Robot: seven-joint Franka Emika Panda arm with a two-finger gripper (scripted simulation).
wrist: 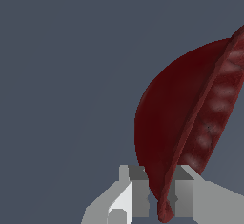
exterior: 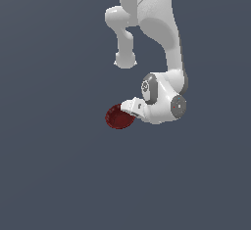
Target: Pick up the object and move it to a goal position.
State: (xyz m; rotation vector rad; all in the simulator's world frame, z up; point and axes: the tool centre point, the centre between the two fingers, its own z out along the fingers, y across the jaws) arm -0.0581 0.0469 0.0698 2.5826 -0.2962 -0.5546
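Note:
The object, a small dark red shallow bowl (exterior: 117, 117), hangs tilted at the tip of my white gripper (exterior: 131, 109) in the exterior view, just to the exterior view's left of the wrist. In the wrist view the bowl (wrist: 171, 113) stands almost on edge, its rim caught between my two grey fingers (wrist: 126, 194), which close on it from both sides. The gripper (wrist: 159, 197) is shut on the bowl's rim. The bowl's outer side faces the camera and part of its ringed inside shows beside it.
The white arm (exterior: 162, 33) reaches down from the top of the exterior view, its wrist bent sideways. Around it lies only a plain dark grey-blue surface (exterior: 59, 175).

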